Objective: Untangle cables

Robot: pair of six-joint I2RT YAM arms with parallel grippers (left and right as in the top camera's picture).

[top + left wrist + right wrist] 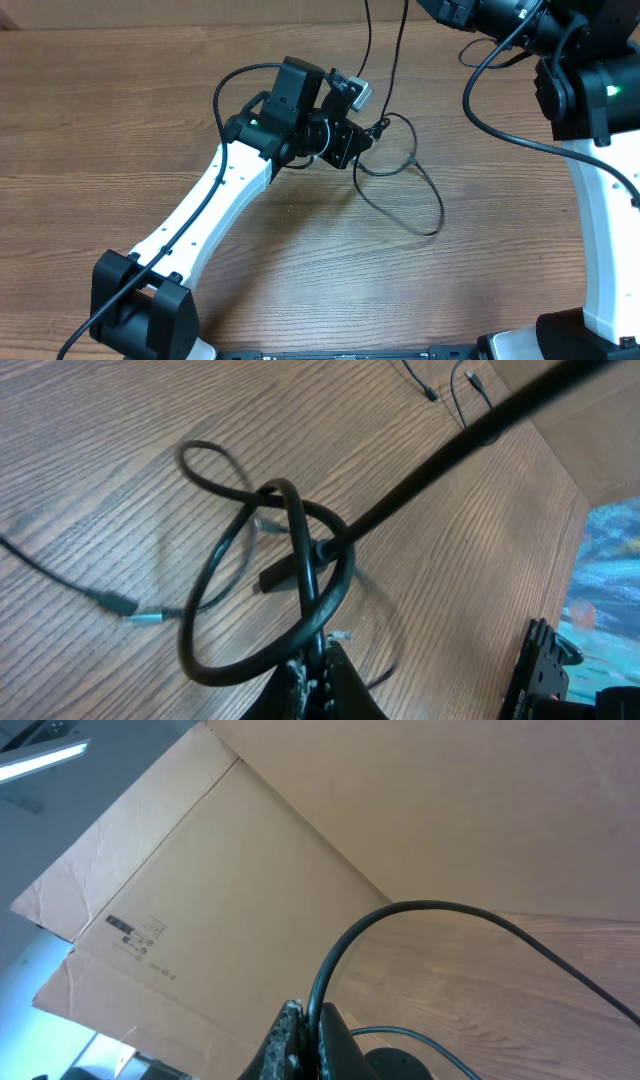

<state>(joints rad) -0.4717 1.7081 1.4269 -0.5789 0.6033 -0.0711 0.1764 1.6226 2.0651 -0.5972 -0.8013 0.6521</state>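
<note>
The cables point(305, 565) sit a little right of the middle of the worktop point(300, 270). They form a knotted cluster of black loops that cross over one another. In your overhead view, two thin strands rise from the knot toward the far edge and pass out of the picture. A slack loop lies flat on the wood just right of the knot. From that loop one length trails off toward the near right.

Your left wrist view shows a taut strand point(450, 450) running up and away to the upper right. A silvery plug point(140, 618) lies on the wood to the left of the loops. Two more cable ends show far off at the top of that view, too small to make out.

Your left gripper point(315, 678) is clenched on the cables at the near side of the knot, with a loop pinched between its fingertips. Your right gripper point(305, 1030) is likewise clamped on a cable, which comes up from between its fingertips and arcs away to the right. It is held high, with a cardboard box point(250, 890) filling the background behind it.
</note>
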